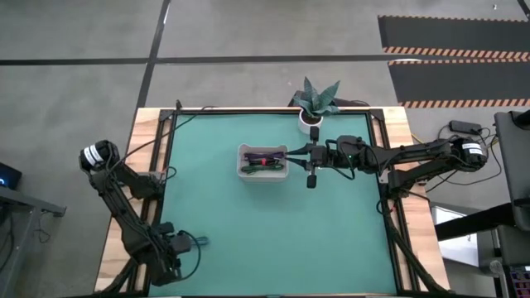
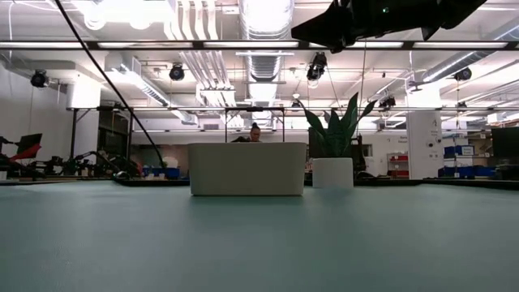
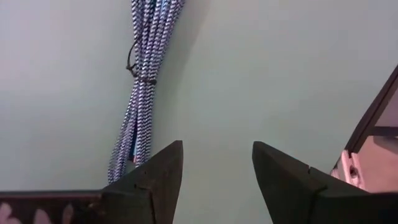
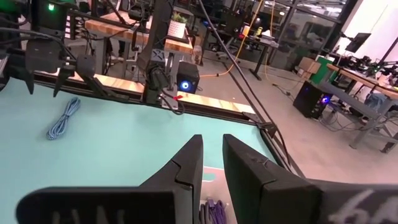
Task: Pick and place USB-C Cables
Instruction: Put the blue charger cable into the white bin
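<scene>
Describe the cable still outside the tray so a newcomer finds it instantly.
Start at the green mat's near-left corner, under the left gripper, whose fingers stand open. The teal cable lies there alone, bundled, with a blue-white woven pattern; the other cables sit in the white tray mid-table.

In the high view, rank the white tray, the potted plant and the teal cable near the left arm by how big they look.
1. White tray, largest.
2. Potted plant, close behind; it stands taller, nearer the overhead camera, so this is unsure.
3. Teal cable, clearly smallest, by the left hand.
</scene>
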Robot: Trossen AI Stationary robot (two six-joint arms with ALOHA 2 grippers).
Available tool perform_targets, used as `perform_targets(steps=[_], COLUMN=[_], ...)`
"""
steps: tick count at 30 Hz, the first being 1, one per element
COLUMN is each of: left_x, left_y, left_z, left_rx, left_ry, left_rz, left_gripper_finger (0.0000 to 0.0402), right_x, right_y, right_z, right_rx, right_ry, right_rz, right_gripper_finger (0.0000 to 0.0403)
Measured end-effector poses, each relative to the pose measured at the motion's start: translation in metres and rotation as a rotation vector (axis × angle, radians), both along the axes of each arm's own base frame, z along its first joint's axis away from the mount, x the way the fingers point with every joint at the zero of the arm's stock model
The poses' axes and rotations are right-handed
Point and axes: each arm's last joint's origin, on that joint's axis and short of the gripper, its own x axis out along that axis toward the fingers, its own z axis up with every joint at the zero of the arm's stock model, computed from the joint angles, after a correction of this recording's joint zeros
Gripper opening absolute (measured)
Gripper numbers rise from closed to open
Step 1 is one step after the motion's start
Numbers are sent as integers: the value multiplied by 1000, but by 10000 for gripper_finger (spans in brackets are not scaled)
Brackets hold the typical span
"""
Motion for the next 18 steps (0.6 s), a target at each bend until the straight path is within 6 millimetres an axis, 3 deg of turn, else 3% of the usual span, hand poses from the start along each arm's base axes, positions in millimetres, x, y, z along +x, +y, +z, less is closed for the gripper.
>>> perform_targets(steps=[18], left_x=[-6], left_y=[3], left_z=[-1], left_rx=[51], left_ry=[26], left_rz=[-19], left_gripper_finger=[179], right_x=[0], right_y=[0], right_z=[0], right_rx=[8], right_ry=[0], right_rz=[-1], right_gripper_finger=[54])
